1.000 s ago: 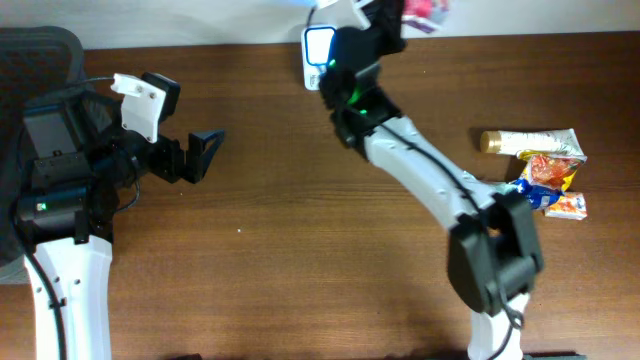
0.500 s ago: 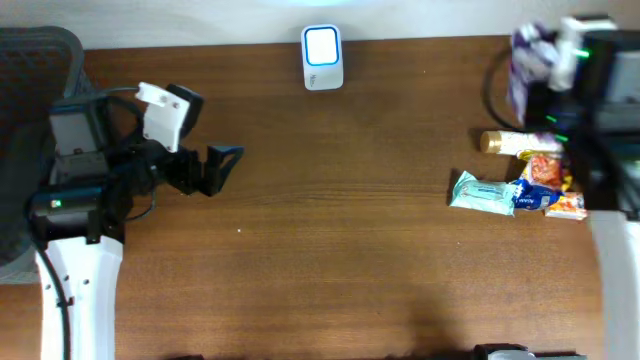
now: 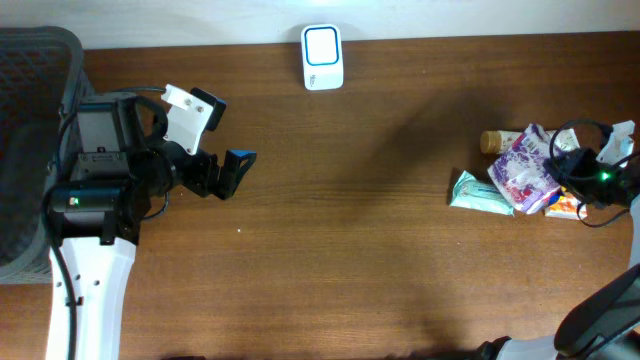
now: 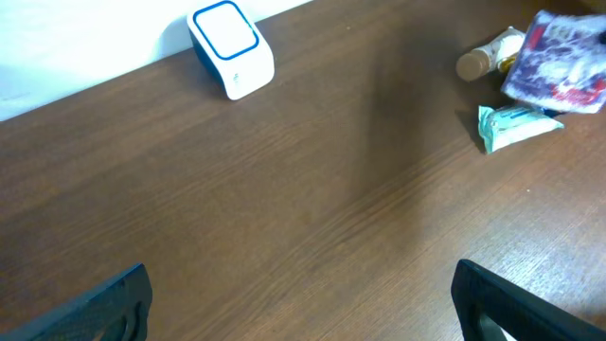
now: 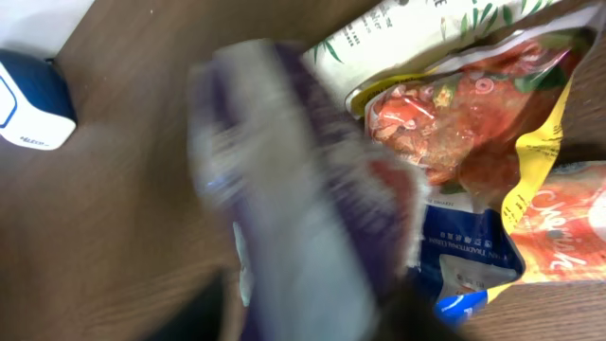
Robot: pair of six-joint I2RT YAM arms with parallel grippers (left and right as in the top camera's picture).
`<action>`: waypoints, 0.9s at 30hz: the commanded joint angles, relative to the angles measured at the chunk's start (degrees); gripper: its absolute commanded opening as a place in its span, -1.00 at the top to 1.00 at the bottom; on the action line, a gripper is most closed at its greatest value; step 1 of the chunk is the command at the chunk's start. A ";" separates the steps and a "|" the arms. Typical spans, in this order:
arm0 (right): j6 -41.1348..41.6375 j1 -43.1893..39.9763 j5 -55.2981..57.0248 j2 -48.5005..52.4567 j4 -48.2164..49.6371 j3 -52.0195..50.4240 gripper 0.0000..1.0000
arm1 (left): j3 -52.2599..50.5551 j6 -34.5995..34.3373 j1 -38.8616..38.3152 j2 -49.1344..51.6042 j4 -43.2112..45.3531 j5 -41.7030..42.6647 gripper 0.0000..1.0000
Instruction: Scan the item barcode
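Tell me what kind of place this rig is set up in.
Probably a mock checkout bench: a white barcode scanner at the back of a wooden table, and a small heap of snack packets on its right.

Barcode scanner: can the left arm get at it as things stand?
Probably yes. Only bare table lies between the left gripper, jaws open, and the barcode scanner; nothing stands in the way.
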 commanded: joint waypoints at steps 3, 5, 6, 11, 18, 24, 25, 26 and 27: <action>3.85 -0.17 -2.82 -4.72 -5.29 4.26 -0.68 | 0.61 -0.37 -0.11 -4.28 0.13 -5.75 -0.98; 3.85 0.83 -2.78 -10.99 -8.92 7.50 -0.75 | 0.61 -0.37 -0.11 -9.14 0.13 -8.90 -0.99; 3.85 1.90 -2.75 -14.40 -9.62 8.59 -0.85 | 0.61 -0.37 -0.11 -11.76 0.11 -9.05 -0.98; 3.80 13.25 1.20 -33.44 -9.79 9.05 -0.97 | 0.59 -0.39 -0.11 -22.82 -1.62 -9.01 -0.98; 3.85 25.27 5.60 -45.59 -15.89 9.03 -0.97 | 0.59 -0.39 -0.11 -26.08 -4.04 -9.03 -0.98; 3.82 25.24 5.66 -45.13 -23.08 9.03 -0.97 | 0.59 -0.39 -0.11 -26.08 -4.04 -9.03 -0.98; 3.82 25.24 5.66 -45.03 -23.08 9.03 -0.97 | 0.59 -0.39 -0.11 -26.10 -4.04 -9.03 -0.98; 3.82 25.24 5.66 -44.98 -23.15 9.03 -0.97 | 0.59 -0.39 -0.11 -26.10 -4.04 -9.03 -0.98; 3.82 25.24 5.66 -44.92 -23.15 9.03 -0.97 | 0.59 -0.39 -0.11 -26.08 -4.04 -9.03 -0.98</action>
